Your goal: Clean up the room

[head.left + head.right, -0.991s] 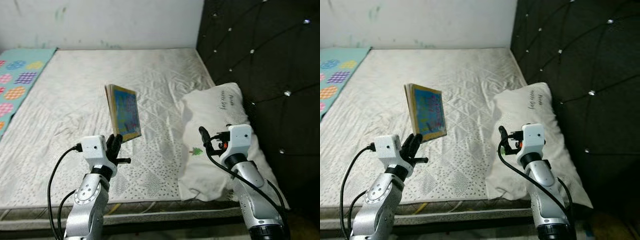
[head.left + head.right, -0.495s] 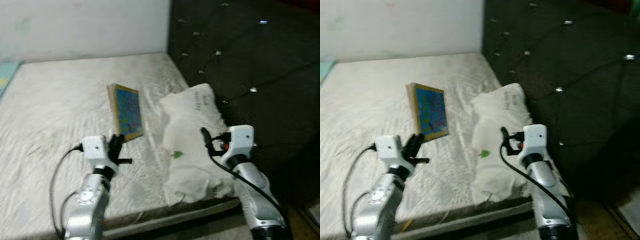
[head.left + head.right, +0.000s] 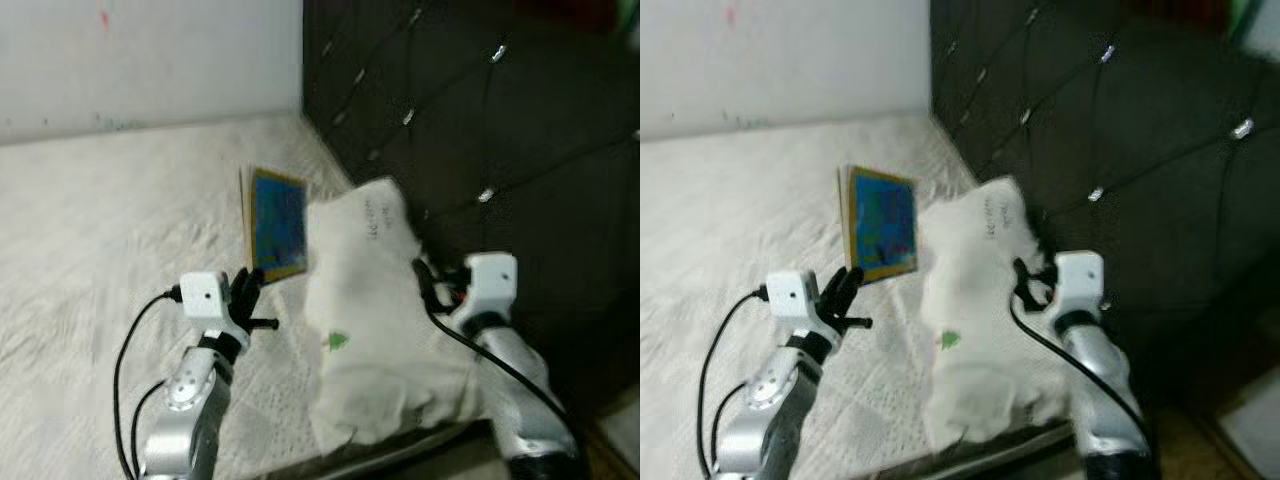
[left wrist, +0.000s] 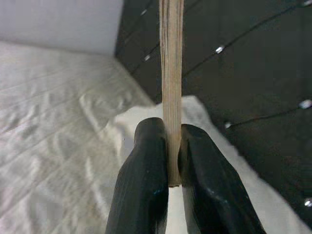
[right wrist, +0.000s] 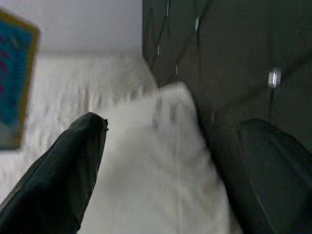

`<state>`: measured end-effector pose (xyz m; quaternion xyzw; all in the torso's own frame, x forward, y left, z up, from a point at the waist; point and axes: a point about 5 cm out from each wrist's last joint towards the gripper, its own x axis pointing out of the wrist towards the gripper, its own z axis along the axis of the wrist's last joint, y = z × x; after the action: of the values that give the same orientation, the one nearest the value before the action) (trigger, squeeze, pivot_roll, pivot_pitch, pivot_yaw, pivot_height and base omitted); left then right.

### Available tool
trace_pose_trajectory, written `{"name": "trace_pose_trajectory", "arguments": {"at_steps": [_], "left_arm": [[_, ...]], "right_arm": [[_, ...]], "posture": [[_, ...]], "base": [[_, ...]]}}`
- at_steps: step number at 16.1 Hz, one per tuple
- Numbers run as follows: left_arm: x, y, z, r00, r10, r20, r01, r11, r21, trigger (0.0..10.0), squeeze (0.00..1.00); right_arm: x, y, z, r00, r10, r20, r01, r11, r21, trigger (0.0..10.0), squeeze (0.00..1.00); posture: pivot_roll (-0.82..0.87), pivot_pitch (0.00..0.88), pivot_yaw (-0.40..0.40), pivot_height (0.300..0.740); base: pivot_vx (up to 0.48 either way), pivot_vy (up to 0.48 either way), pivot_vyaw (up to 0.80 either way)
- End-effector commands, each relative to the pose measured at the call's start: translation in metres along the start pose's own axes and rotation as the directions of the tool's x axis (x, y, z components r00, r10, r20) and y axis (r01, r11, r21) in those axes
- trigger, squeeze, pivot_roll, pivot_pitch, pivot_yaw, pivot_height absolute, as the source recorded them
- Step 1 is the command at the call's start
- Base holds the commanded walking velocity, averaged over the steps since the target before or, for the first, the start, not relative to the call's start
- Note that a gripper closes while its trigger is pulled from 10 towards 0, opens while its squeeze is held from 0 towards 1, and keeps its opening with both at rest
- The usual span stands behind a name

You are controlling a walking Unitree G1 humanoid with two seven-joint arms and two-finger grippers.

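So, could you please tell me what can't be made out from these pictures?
- The print on the pillow: blurred in both eye views.
- The book cover's picture: blurred; the left wrist view shows its edge between the left gripper fingers.
- The book's far side: hidden in the left eye view.
- The mattress near edge: cut off by the frame.
- The right gripper finger bases: cut off by the right wrist view's edges.

Both eye views are soft with motion blur. Indoor light is dim and even; the bed (image 3: 90,230) reads pale, the padded headboard (image 3: 480,120) nearly black with small glints. The right wrist view is blurred too.
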<state>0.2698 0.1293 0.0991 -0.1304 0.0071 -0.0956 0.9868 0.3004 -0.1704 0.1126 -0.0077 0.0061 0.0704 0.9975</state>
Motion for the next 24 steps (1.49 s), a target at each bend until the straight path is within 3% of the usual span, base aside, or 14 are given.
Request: {"name": "trace_pose_trajectory", "arguments": {"at_steps": [1, 7, 13, 24], "left_arm": [[0.001, 0.0055, 0.0108, 0.999, 0.015, 0.048, -0.015, 1.0, 0.014, 10.0, 0.0], [0.0013, 0.0097, 0.0086, 0.997, 0.069, 0.032, -0.07, 0.997, 0.016, 10.0, 0.0], [0.0001, 0.0109, 0.0078, 0.996, 0.083, 0.026, -0.083, 0.996, 0.015, 10.0, 0.0], [-0.0017, 0.0119, 0.0068, 0.995, 0.097, 0.02, -0.097, 0.995, 0.015, 10.0, 0.0]], "right_arm": [[-0.0014, 0.0028, -0.0046, 1.0, 0.006, -0.019, -0.006, 1.0, 0.003, 10.0, 0.0], [-0.0003, 0.0054, -0.0039, 1.0, 0.026, -0.011, -0.026, 1.0, -0.01, 10.0, 0.0], [-0.0003, 0.0081, -0.0031, 0.999, 0.049, -0.002, -0.049, 0.998, -0.03, 10.0, 0.0], [-0.002, 0.0122, -0.0053, 0.997, 0.072, -0.012, -0.071, 0.997, 0.018, 10.0, 0.0]], "posture": [[-0.16, 0.019, 0.012, 0.74], [-0.15, 0.014, 0.007, 0.74], [-0.15, 0.017, 0.004, 0.74], [-0.15, 0.025, 0.002, 0.74]], "base": [[0.255, 0.0, -0.66], [0.085, 0.0, -0.22], [0.0, 0.0, 0.76], [0.0, 0.0, 0.0]]}}
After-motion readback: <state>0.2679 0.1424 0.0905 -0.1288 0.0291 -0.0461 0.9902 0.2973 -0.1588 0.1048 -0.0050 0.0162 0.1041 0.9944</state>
